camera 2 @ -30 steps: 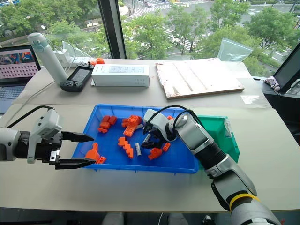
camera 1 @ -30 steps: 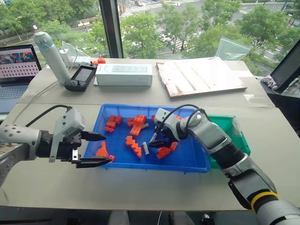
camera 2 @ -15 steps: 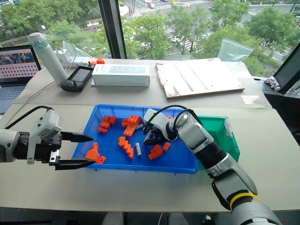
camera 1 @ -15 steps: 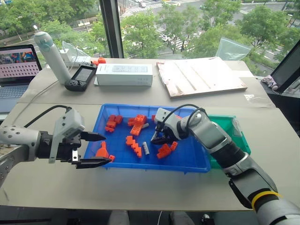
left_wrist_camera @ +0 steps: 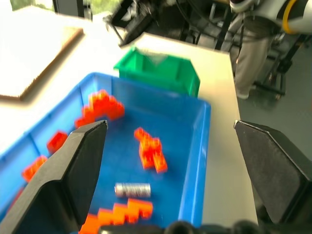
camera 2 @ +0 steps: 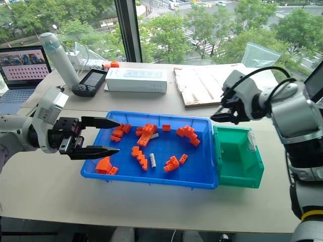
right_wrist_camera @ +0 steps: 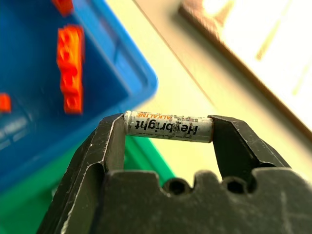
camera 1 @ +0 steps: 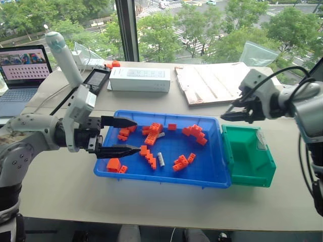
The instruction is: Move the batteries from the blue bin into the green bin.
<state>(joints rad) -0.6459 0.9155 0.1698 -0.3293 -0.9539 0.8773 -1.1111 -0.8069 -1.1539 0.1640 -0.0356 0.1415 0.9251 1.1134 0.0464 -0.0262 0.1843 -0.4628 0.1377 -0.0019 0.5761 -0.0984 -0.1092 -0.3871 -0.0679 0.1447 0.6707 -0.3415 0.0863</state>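
Observation:
My right gripper [camera 1: 225, 115] is shut on one of the batteries [right_wrist_camera: 168, 126], a silver cylinder with black print held crosswise between the fingertips. It hangs above the far left corner of the green bin [camera 1: 251, 160], by the far right corner of the blue bin [camera 1: 211, 162]. Another battery [camera 1: 161, 159] lies in the middle of the blue bin among orange bricks [camera 1: 150, 135], also seen as the battery [left_wrist_camera: 132, 189] in the left wrist view. My left gripper [camera 1: 137, 135] is open and level over the blue bin's left part, holding nothing.
Behind the bins lie a white box [camera 1: 139, 79], a wooden board [camera 1: 214, 83], a black handheld device [camera 1: 96, 78] and a tall white bottle [camera 1: 63, 50]. A laptop [camera 1: 22, 65] stands at the far left. Bare table runs along the near edge.
My right gripper has closed on a battery, risen out of the blue bin and swung right to the green bin's far corner. My left gripper has risen and moved right over the blue bin.

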